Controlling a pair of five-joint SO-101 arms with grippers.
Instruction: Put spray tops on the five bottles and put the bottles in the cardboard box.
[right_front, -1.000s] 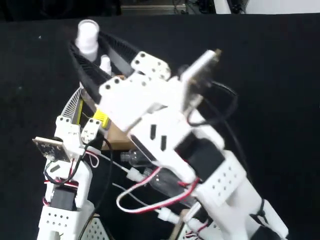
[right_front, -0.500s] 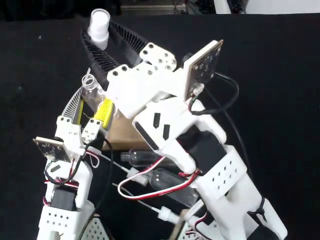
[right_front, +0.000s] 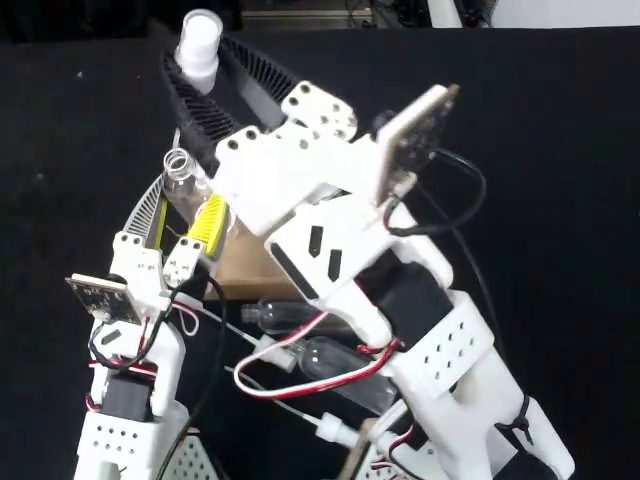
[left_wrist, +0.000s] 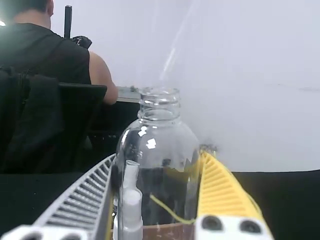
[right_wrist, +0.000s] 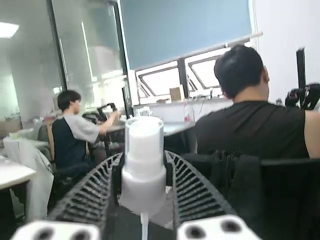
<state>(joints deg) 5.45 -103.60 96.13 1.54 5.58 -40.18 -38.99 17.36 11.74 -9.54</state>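
Now the left claw (left_wrist: 159, 172) hugs an open bottle (left_wrist: 159, 145); the right claw (right_wrist: 143, 172) pinches a top (right_wrist: 144, 137). Next, set the top down on the bottle.

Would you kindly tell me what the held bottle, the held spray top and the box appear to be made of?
The bottle looks like clear, glossy plastic, possibly glass: you can see through it and it carries bright highlights. The spray top seems to be opaque white plastic with a smooth, slightly matte surface. The box looks like plain brown cardboard, dull and without shine.
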